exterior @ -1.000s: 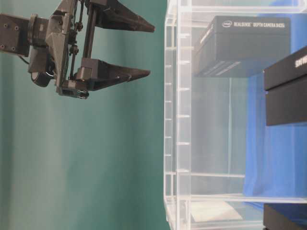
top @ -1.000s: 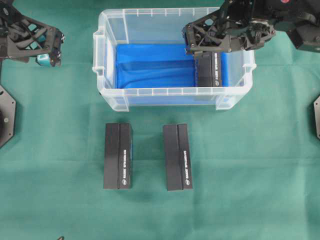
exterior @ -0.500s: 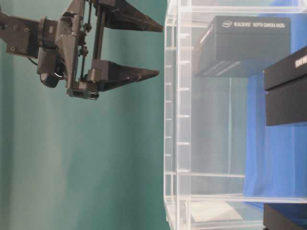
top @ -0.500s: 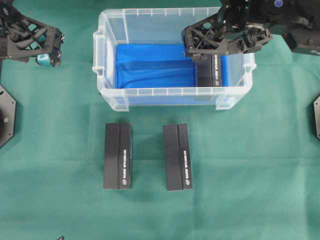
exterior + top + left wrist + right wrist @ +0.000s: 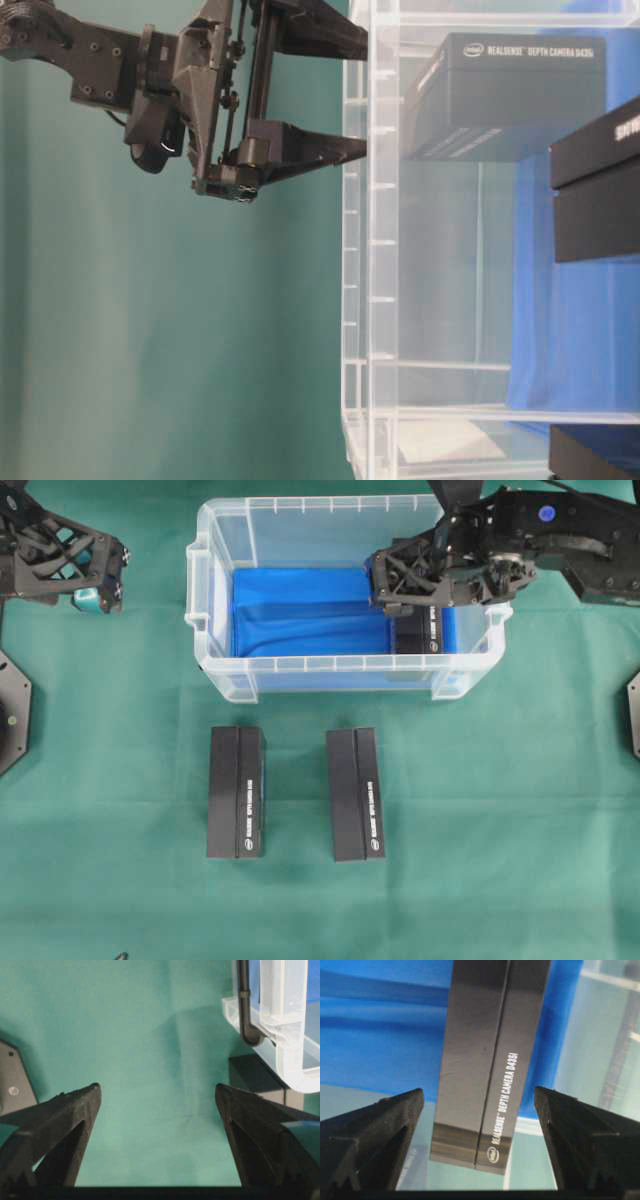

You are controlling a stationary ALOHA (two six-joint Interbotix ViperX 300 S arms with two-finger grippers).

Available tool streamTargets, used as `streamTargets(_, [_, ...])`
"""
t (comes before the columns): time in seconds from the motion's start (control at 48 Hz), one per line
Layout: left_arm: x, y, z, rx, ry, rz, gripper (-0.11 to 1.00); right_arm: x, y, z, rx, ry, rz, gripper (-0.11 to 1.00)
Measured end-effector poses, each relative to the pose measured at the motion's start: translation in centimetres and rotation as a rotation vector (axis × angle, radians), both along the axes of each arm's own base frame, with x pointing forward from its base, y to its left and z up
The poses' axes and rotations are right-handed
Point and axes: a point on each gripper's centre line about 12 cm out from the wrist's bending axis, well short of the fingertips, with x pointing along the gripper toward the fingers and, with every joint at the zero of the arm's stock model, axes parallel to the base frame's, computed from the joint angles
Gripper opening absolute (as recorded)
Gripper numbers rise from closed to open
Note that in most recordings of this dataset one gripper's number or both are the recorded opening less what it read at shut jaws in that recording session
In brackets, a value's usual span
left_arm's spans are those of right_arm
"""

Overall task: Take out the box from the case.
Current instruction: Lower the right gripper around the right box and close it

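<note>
From above, the clear case (image 5: 345,590) sits at the back of the green table (image 5: 480,820), and the black box (image 5: 424,633) lies on its blue lining at the right end, with the right gripper (image 5: 392,580) poised over it; two more black boxes (image 5: 236,791) lie in front, outside. The left gripper (image 5: 105,575) hangs well off to the left. Its wrist view shows the jaws spread over bare cloth. The right wrist view shows spread jaws either side of the box, not touching it

Black box (image 5: 428,630) lies flat in clear, blue-lined case (image 5: 300,668).
</note>
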Motion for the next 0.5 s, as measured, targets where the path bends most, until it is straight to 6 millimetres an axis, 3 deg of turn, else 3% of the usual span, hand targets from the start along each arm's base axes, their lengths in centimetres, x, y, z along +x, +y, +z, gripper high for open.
streamTargets(0.5, [0.0, -0.1, 0.0, 0.000, 0.000, -0.005, 0.97, 0.8, -0.5, -2.5, 0.008, 0.036, -0.003, 0.90])
